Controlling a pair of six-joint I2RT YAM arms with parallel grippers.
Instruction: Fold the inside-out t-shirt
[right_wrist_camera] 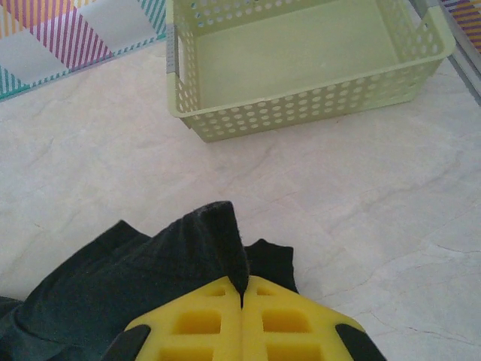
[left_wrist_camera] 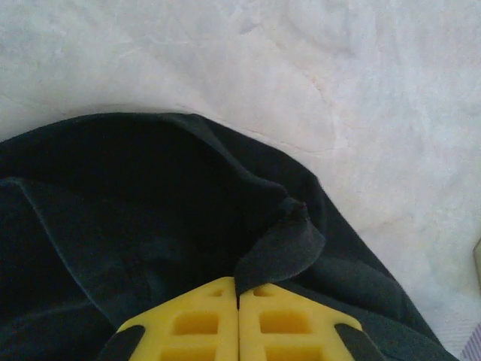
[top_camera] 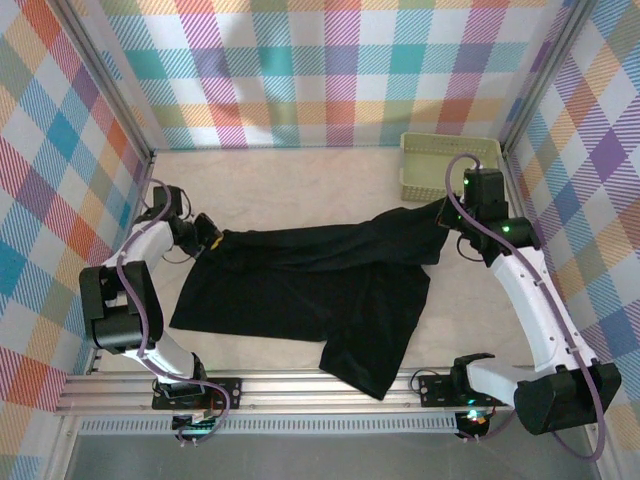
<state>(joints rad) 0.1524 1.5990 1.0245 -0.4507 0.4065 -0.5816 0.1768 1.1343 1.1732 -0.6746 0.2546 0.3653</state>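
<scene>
Left wrist: yellow-fingered left gripper pressed together, pinching a fold of plain black soft-fabric t-shirt at the fingertips, cloth bunched ahead and to its left. Right wrist: right gripper clamped on a peaked t-shirt edge, pale green perforated plastic basket well ahead, apart from cloth. Top external: t-shirt stretched between both grippers, lying on pale tabletop.

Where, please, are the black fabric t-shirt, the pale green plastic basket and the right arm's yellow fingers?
Black fabric t-shirt (top_camera: 300, 285): top view, middle.
Pale green plastic basket (right_wrist_camera: 301, 105): right wrist view, near wall.
Right yellow fingers (right_wrist_camera: 222, 297): right wrist view, bottom centre.
</scene>
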